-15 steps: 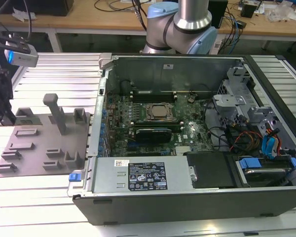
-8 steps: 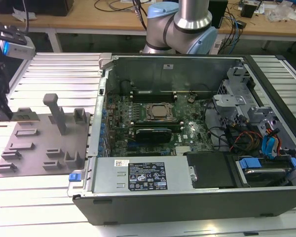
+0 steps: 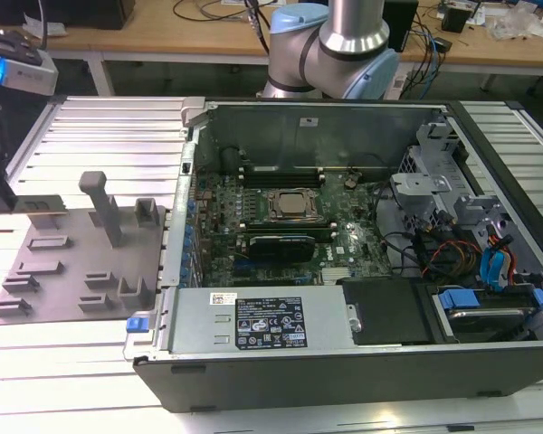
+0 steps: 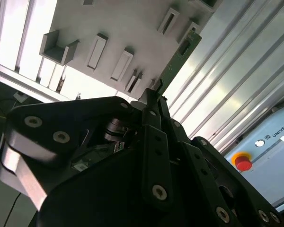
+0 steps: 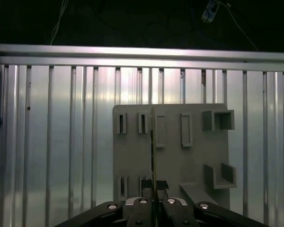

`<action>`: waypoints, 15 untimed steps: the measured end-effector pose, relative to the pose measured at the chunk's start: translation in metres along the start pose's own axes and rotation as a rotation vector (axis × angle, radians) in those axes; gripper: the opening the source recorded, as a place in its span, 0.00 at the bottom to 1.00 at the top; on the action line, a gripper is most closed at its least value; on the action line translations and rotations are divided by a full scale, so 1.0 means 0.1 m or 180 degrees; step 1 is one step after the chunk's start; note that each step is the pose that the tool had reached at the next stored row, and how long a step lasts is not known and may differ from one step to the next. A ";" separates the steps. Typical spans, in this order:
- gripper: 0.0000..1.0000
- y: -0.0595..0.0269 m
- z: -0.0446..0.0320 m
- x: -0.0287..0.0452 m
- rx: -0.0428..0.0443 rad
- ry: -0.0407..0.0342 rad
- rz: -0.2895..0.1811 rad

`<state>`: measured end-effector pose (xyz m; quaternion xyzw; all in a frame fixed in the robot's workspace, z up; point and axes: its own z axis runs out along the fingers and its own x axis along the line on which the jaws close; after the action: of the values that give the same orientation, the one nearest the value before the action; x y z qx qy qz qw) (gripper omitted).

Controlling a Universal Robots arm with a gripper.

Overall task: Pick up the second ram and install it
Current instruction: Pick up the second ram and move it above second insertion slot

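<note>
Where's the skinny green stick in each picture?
Second wrist view: the second ram sticks out from the end effector toward the grey holder plate.
First wrist view: the second ram is a thin edge-on line from the end effector across the grey holder plate.
Exterior view: the grey holder plate, the shared landmark, lies at the exterior view's left.

Green second ram (image 4: 176,64), black claw (image 4: 152,98), grey fixture plate (image 5: 194,158).
</note>
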<state>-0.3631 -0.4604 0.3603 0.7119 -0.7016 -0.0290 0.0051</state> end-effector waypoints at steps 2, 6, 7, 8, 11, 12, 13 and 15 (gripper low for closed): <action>0.11 0.001 -0.033 -0.001 0.0000 -0.0001 0.0000; 0.11 0.005 -0.135 -0.005 0.0000 -0.0005 -0.0001; 0.11 0.006 -0.166 -0.006 0.0000 -0.0005 0.0000; 0.11 0.007 -0.202 -0.007 0.0000 -0.0007 -0.0001; 0.11 0.011 -0.321 -0.011 0.0000 -0.0010 -0.0001; 0.11 0.011 -0.345 -0.012 0.0000 -0.0011 -0.0001; 0.11 0.013 -0.383 -0.013 0.0000 -0.0012 -0.0001; 0.11 0.015 -0.449 -0.015 0.0001 -0.0015 -0.0001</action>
<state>-0.3624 -0.4604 0.4052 0.7120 -0.7015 -0.0305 0.0034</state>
